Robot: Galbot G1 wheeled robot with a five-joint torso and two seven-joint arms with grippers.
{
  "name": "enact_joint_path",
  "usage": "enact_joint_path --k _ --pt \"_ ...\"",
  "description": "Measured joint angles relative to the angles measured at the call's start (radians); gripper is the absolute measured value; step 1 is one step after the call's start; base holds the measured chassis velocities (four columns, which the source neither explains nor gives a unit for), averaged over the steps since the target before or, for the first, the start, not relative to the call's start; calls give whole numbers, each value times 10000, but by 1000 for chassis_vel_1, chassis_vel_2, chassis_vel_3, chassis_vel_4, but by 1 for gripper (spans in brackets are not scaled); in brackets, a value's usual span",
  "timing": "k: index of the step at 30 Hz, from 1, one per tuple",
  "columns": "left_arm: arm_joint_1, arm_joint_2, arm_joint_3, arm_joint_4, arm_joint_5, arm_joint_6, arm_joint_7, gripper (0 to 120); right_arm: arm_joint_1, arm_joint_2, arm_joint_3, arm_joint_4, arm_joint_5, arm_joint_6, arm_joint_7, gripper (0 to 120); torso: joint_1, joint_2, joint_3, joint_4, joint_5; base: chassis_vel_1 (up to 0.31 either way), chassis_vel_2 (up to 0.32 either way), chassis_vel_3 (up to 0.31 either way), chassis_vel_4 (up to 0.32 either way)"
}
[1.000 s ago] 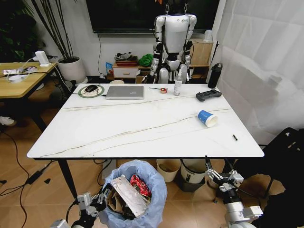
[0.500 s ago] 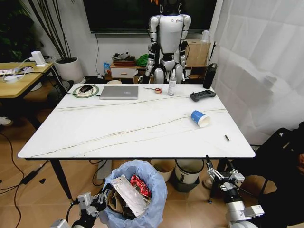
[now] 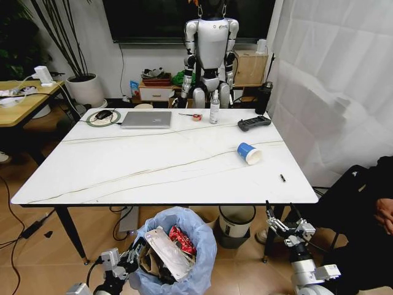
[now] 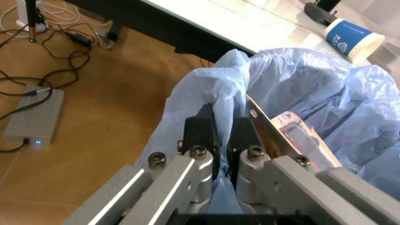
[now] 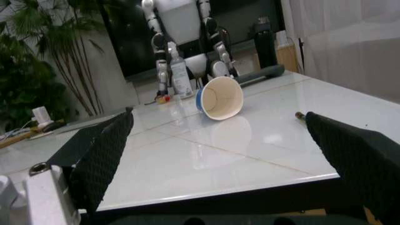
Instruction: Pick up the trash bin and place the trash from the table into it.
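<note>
My left end effector [image 4: 220, 136] pinches the trash bin's [image 3: 175, 255] bag rim, wrappers [image 3: 178, 238] inside; my right end effector [image 3: 279, 222] gapes wide; the paper cup [image 3: 249, 153] remains on the tabletop [image 3: 153, 166].

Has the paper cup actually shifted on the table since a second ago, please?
No. The paper cup keeps its place beside the controller on the table; the camera moved.

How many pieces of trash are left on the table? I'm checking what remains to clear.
1: a paper cup lying on its side on the right part of the table. A tiny dark item lies near the right edge; I can't tell what it is.
</note>
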Motion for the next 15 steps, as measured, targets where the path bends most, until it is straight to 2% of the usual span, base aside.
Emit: enact_joint_path --k 15 --pt "-45 -31 50 -14 37 34 -17 0 -12 -88 24 14 120 -5 -96 100 0 0 0 1 1 -70 -75 81 76"
